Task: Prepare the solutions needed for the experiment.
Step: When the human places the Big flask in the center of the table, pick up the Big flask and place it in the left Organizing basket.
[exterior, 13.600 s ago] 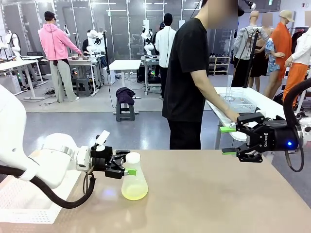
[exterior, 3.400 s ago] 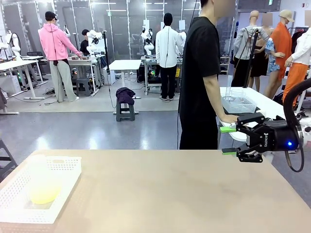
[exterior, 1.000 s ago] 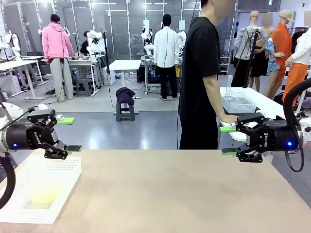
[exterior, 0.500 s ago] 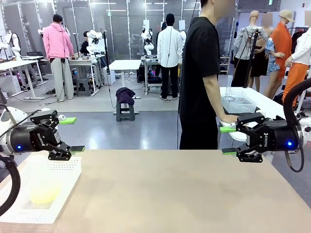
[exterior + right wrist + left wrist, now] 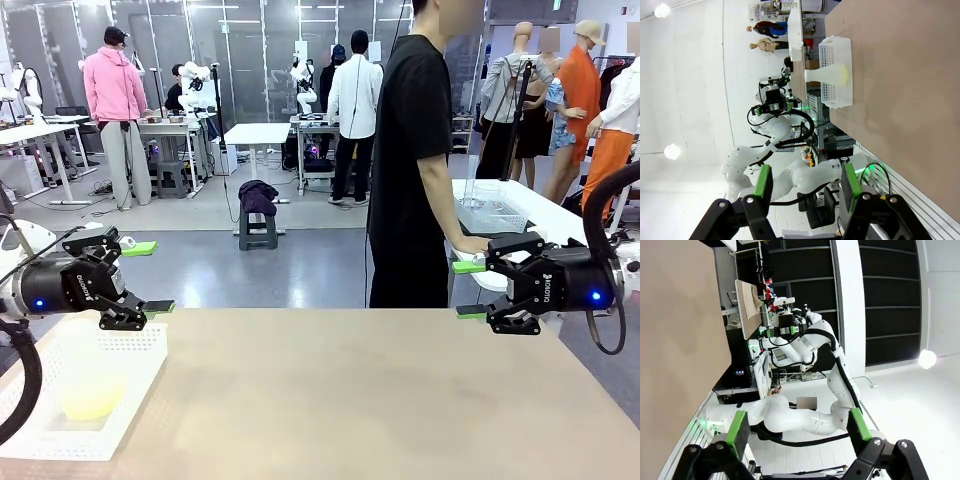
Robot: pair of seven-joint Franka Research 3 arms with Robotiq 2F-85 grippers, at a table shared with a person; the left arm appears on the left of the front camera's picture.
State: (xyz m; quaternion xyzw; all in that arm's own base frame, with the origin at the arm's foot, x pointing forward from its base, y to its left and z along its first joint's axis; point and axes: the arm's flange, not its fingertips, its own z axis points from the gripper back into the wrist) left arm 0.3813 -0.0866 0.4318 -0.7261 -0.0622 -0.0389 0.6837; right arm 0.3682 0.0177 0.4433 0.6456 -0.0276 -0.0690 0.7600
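Note:
The solutions [image 5: 88, 402] are a pale yellow-green liquid in the bottom of a frosted conical flask [image 5: 85, 350]. The flask stands in a white perforated basket [image 5: 140, 338] at the table's left edge. My left gripper [image 5: 150, 277] hovers above the basket's far side, just over the flask, open and empty. Far off at the right edge, my right gripper [image 5: 467, 290] hangs above the table, open with nothing between its fingers. The right wrist view shows the basket [image 5: 837, 47], the flask [image 5: 820, 75] and the yellowish solutions [image 5: 843, 74] beyond my right gripper [image 5: 806, 186]. In the left wrist view my left gripper [image 5: 797, 424] is open.
A person in a black shirt [image 5: 410, 150] stands at the far side, one hand resting on a white side table [image 5: 520, 215] to the right. The tan tabletop [image 5: 350, 400] stretches bare between the two grippers.
The left gripper shifted left and higher over the basket, then held still. The right gripper and basket have not moved; the flask is now in the basket.

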